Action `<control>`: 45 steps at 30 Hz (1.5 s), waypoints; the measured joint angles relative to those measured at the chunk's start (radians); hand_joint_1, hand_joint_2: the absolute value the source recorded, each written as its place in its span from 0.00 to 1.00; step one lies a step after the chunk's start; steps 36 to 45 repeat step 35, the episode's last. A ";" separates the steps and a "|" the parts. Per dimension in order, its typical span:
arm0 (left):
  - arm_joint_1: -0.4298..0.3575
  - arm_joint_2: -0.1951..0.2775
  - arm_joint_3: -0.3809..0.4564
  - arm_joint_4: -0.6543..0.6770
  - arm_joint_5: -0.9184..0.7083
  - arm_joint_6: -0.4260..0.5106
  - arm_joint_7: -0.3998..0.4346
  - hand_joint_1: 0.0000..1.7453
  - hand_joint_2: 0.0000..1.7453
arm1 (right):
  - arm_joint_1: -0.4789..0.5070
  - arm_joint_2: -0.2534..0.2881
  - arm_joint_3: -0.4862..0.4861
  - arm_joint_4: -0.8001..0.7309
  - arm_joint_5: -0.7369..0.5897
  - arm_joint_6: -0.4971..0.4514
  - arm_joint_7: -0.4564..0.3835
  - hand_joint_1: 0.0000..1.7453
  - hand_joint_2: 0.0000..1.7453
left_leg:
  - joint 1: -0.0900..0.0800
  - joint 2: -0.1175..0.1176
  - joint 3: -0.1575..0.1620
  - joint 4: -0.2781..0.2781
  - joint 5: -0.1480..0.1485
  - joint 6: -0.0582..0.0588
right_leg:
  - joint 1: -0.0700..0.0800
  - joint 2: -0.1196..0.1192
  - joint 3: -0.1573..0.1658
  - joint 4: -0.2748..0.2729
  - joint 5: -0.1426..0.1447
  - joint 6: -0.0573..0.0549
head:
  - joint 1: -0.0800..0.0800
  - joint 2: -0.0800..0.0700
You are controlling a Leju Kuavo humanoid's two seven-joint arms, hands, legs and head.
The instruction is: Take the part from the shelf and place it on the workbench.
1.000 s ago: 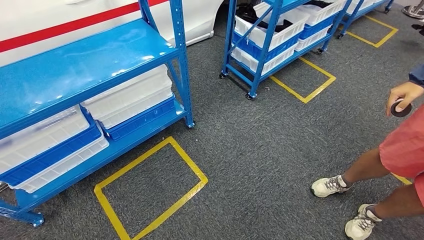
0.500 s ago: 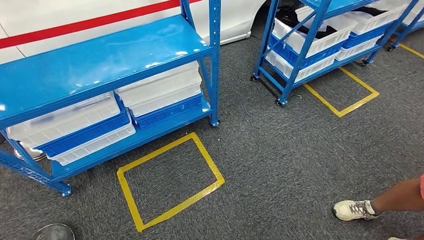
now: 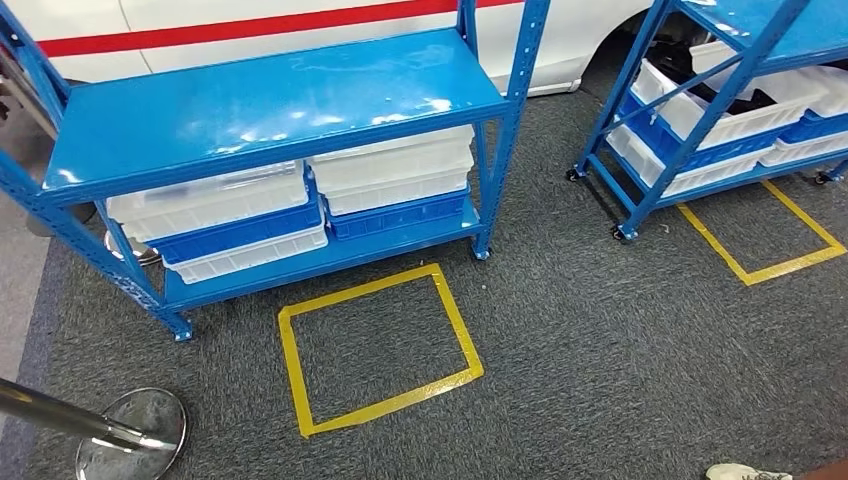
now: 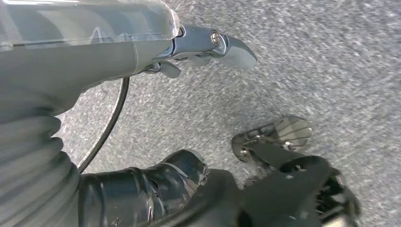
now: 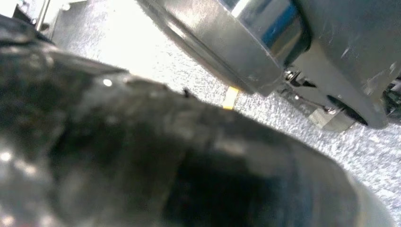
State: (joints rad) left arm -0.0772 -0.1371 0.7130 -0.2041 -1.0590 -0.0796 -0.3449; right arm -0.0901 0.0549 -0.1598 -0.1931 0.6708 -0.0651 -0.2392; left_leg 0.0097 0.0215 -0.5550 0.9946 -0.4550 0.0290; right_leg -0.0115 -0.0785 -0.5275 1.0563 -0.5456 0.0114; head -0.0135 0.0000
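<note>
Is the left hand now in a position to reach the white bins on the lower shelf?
Probably not yet. The left hand hangs over the grey carpet, while the white bins sit under the top board of the blue shelf, beyond the yellow floor square.

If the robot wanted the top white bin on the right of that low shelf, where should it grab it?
Probably by the front rim of the white bin, coming from the carpet side. The blue shelf hangs close above it, so reaching down from the top looks blocked; it would likely have to slide out forward.
</note>
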 joint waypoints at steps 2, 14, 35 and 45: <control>-0.003 0.000 0.000 0.000 0.000 0.000 0.000 0.00 1.00 | 0.003 0.000 0.000 0.000 0.000 0.000 0.000 0.00 0.00 | 0.002 -0.022 -0.002 -0.001 0.004 0.008 | -0.003 0.057 -0.053 0.116 -0.067 0.005 | 0.000 0.000; -0.001 -0.002 0.000 0.000 -0.001 0.000 0.000 0.00 1.00 | 0.002 0.001 -0.001 0.001 0.000 -0.004 0.000 0.00 0.00 | 0.004 -0.148 -0.025 0.019 0.004 -0.030 | -0.006 0.131 -0.011 -0.040 0.058 -0.026 | -0.001 0.000; -0.004 0.000 0.001 0.000 -0.009 0.003 -0.002 0.00 1.00 | 0.002 0.003 -0.034 0.001 -0.024 -0.036 0.072 0.00 1.00 | 0.006 -0.020 0.008 -0.006 0.001 0.007 | -0.003 0.073 -0.140 0.233 -0.083 0.007 | -0.005 0.000; -0.004 0.000 0.001 0.000 -0.009 0.003 -0.002 0.00 1.00 | 0.002 0.003 -0.034 0.001 -0.024 -0.036 0.072 0.00 1.00 | 0.006 -0.020 0.008 -0.006 0.001 0.007 | -0.003 0.073 -0.140 0.233 -0.083 0.007 | -0.005 0.000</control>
